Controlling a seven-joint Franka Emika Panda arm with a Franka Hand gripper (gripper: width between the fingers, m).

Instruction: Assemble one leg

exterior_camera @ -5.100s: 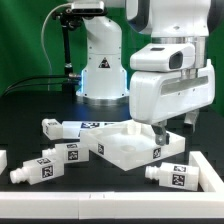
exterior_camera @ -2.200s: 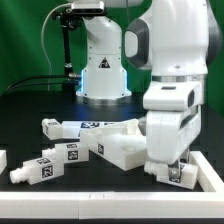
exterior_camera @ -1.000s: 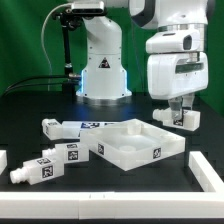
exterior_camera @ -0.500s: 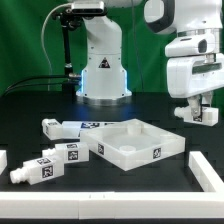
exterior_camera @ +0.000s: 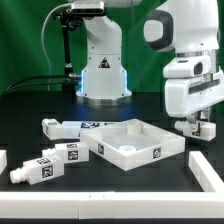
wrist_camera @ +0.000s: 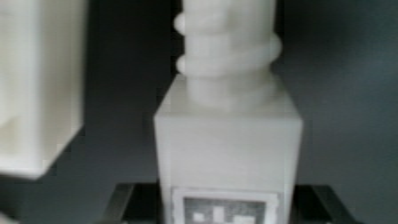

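My gripper (exterior_camera: 196, 127) is shut on a white leg (exterior_camera: 200, 128) with a tag mark and holds it in the air at the exterior view's right, just beyond the right corner of the white square panel (exterior_camera: 135, 142). In the wrist view the held leg (wrist_camera: 224, 130) fills the middle, its ribbed stub end pointing away, with the dark fingers (wrist_camera: 134, 203) on both sides of its tagged end. Three more legs lie on the table: one (exterior_camera: 60, 128) left of the panel, one (exterior_camera: 45, 166) at the front left, one (exterior_camera: 3, 160) at the back left.
A white part (exterior_camera: 208, 167) lies at the front right edge. The robot base (exterior_camera: 100, 70) stands behind the panel. A white bar (exterior_camera: 100, 218) runs along the table front. The panel's edge (wrist_camera: 36, 90) shows beside the held leg in the wrist view.
The gripper came down on a leg at the front right of the panel, shut on it and lifted it. It carried it up and right, then lowered it a little.
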